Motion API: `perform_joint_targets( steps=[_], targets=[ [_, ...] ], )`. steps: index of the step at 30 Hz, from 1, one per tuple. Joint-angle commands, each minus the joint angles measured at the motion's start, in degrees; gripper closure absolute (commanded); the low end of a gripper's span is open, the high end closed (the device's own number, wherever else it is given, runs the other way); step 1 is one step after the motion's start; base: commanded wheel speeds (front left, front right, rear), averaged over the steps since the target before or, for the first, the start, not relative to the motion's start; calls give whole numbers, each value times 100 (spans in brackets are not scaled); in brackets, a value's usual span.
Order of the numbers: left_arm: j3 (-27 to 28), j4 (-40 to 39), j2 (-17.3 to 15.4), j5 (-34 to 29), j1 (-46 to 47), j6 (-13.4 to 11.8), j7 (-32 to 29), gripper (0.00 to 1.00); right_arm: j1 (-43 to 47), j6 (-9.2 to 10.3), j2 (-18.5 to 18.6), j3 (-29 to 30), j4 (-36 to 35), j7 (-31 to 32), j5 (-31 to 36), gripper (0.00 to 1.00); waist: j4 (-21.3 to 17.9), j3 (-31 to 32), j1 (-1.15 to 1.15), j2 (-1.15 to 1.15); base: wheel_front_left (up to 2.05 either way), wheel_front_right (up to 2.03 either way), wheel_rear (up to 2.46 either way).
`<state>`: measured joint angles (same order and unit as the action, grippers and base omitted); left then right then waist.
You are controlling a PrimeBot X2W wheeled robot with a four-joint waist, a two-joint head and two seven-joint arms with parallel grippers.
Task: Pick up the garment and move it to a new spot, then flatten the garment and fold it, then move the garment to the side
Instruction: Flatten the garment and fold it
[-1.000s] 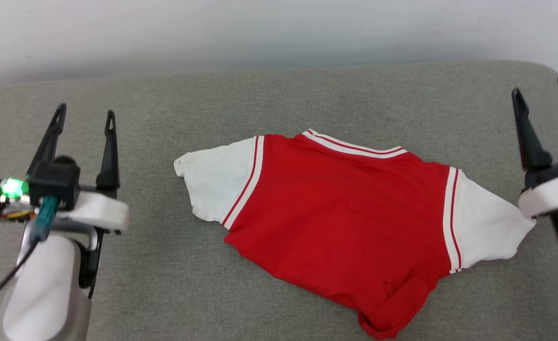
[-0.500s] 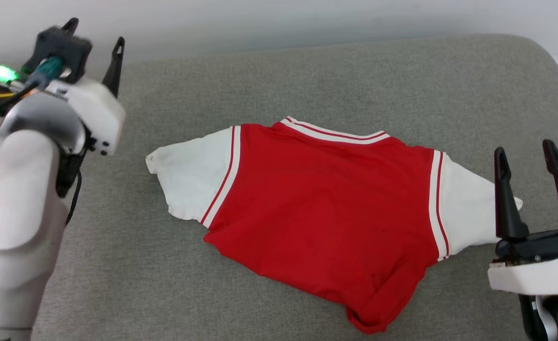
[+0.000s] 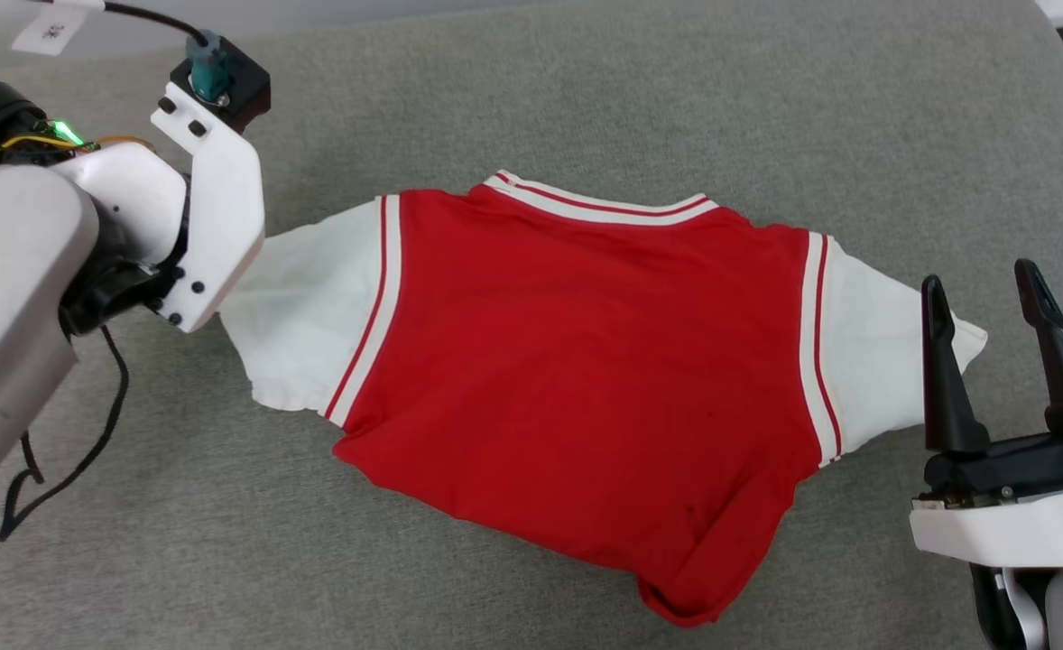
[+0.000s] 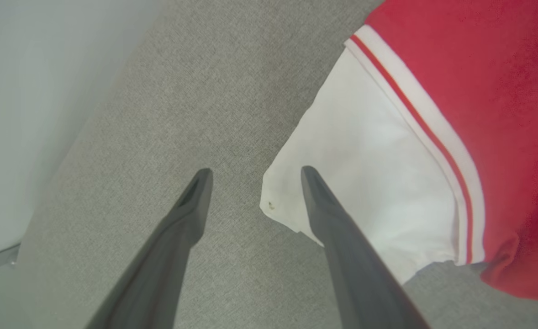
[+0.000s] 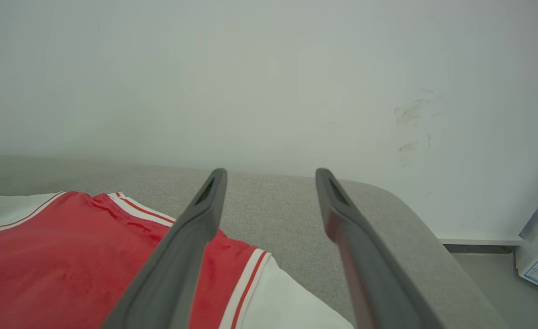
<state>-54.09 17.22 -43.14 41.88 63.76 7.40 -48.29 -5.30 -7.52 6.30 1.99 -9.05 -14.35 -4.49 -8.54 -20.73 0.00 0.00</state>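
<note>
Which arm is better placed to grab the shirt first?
Probably left: the left gripper is open, aimed down, with a white sleeve corner of the shirt between its fingers. The right gripper points toward the wall, not the shirt.

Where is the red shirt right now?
The red shirt lies on the grey cushion, mid head view, between the left gripper and the right gripper.
</note>
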Motion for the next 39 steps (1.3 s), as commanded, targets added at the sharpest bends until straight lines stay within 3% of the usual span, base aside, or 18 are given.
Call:
perform_joint_targets(
  steps=[1, 7, 15, 16, 17, 25, 31, 35, 39],
  targets=[
    [-262, -17, -125, 256, 245, -6, -326, 0, -145, 6, 21, -26, -4, -37, -12, 0, -117, -233, 0, 0, 0, 0, 0],
    [-857, 98, -317, 758, 631, -5, -820, 0, -331, 6, 46, -106, -6, -67, -31, 0, -224, -617, 0, 0, 0, 0, 0],
    [-1540, 370, -396, 1003, 572, -12, -875, 0, -514, 6, 53, -158, 67, -88, -41, 0, -272, -878, 0, 0, 0, 0, 0],
    [-1623, 382, -397, 996, 558, -12, -843, 5, -545, 6, 59, -156, 68, -89, -45, 0, -269, -889, 0, 0, 0, 0, 0],
    [-1689, 414, -397, 1000, 550, -13, -839, 99, -563, 6, 71, -153, 76, -90, -45, 0, -261, -892, 0, 0, 0, 0, 0],
    [-1737, 422, -420, 1316, 723, -12, -233, 100, -708, 6, 349, 118, 132, -85, 52, 0, -64, -476, 0, 0, 0, 0, 0],
    [-1780, 40, -756, 1366, 711, -12, 396, 100, -1002, 6, 936, 414, -107, 178, 95, 0, 77, -27, 0, 0, 0, 0, 0],
    [-1820, -333, -1006, 1423, 615, -12, 637, 100, -1265, 6, 1644, 278, -54, 988, -183, 0, 197, 147, 0, 0, 0, 0, 0],
    [-1849, -616, -1143, 1407, 507, -12, 770, 100, -1553, 6, 2567, -220, 175, 2283, -902, 0, 321, 217, 0, 0, 0, 0, 0]
  ],
)
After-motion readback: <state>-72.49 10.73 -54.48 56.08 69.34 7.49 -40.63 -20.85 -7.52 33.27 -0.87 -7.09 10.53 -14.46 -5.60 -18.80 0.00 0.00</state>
